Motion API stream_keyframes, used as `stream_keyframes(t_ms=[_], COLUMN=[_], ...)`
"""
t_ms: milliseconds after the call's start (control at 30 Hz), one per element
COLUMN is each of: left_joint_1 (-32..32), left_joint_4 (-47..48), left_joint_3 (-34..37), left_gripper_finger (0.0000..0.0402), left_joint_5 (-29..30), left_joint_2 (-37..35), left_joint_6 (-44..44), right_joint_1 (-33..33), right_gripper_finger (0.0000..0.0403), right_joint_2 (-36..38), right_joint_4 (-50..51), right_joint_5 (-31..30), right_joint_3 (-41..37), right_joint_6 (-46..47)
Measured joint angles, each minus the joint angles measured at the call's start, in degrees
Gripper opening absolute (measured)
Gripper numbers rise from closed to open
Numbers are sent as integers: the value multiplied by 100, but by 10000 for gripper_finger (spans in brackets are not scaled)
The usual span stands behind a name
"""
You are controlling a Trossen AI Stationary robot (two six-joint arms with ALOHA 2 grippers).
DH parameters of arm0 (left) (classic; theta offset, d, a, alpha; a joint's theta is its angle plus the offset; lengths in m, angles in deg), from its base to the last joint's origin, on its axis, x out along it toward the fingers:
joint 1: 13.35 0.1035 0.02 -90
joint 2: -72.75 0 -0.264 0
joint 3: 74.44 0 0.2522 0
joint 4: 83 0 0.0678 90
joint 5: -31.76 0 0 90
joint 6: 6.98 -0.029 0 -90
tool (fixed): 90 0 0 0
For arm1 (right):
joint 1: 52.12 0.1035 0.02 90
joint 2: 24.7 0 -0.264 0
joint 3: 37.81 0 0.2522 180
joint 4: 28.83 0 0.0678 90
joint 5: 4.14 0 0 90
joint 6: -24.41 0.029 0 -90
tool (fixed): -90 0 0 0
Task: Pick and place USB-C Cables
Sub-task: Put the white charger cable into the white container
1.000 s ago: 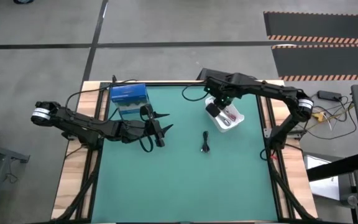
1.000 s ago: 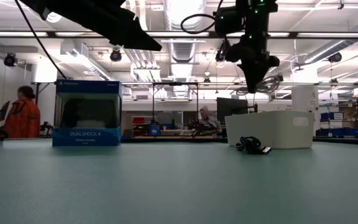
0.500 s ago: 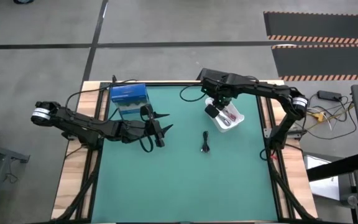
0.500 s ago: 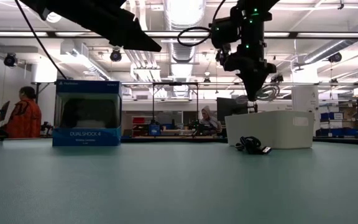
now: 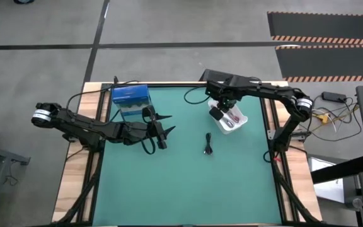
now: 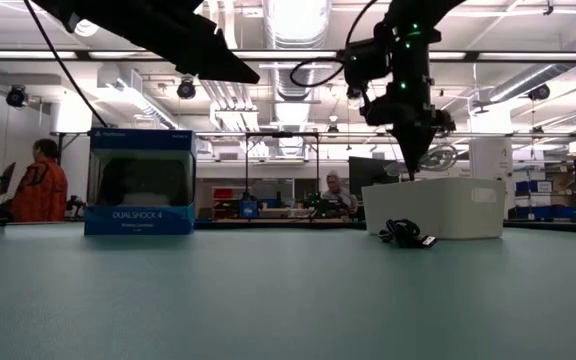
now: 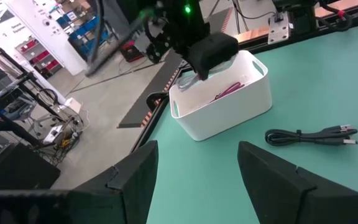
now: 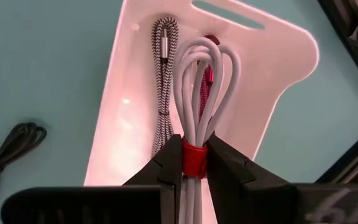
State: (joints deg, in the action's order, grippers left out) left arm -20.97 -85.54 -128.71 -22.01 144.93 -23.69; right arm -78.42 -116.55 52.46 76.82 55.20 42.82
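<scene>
My right gripper (image 8: 193,163) is above the white bin (image 5: 232,120) and is shut on the white cable bundle with a red band (image 8: 197,81). In the low view the right gripper (image 6: 411,168) points down just over the bin's rim (image 6: 438,182). A silver-grey braided cable (image 8: 164,68) and a red cable (image 8: 206,87) lie on the bin's floor. The black cable (image 5: 208,144) lies flat on the green mat near the bin. My left gripper (image 5: 167,126) is open and hovers near the blue box, touching nothing. My right gripper pinches the white bundle between its two fingers at the red band (image 8: 193,155) that ties it near one end. The fingers come from above, pointing down. The bundle's loops (image 8: 201,62) stick out sideways from the fingers over the inside of the bin, lifted clear of the mat.
A blue box (image 5: 131,98) stands at the mat's far left, close behind my left arm. The black cable (image 7: 312,135) lies between the bin (image 7: 222,102) and the table's near side. The green mat (image 5: 181,183) is bare toward the near edge. People show in the room beyond.
My right gripper has moved down toward the white bin, still shut on the white bundle, and the bundle has come down with it to the bin's rim.
</scene>
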Motion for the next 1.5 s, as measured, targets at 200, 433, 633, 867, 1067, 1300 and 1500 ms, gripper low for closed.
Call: stream_keyframes(t_ms=[200, 433, 633, 867, 1067, 1300, 1500], left_joint_1=[1, 0, 0, 1, 1, 0, 1], left_joint_4=[0, 0, -2, -2, -2, -2, -2], left_joint_3=[0, 0, 0, 0, 0, 0, 1], left_gripper_finger=[206, 206, 206, 206, 206, 206, 206], left_joint_5=[0, -1, -1, -1, 0, -1, -1], left_joint_2=[0, 0, 0, 0, 0, 0, 0], left_joint_6=[0, 0, 0, 2, 2, 2, 2], right_joint_1=[-58, -275, -484, -601, -607, -610, -612], right_gripper_finger=[43, 43, 43, 43, 43, 43, 43], right_joint_2=[24, 24, 26, 30, 30, 30, 40], right_joint_4=[-272, -615, -1012, -1439, -1776, -2064, -2331], right_joint_5=[7, 61, 352, 367, 367, 363, 391], right_joint_3=[-483, -894, -1130, -1450, -1730, -1940, -2104], right_joint_6=[-40, -187, -307, -354, -365, -346, -293])
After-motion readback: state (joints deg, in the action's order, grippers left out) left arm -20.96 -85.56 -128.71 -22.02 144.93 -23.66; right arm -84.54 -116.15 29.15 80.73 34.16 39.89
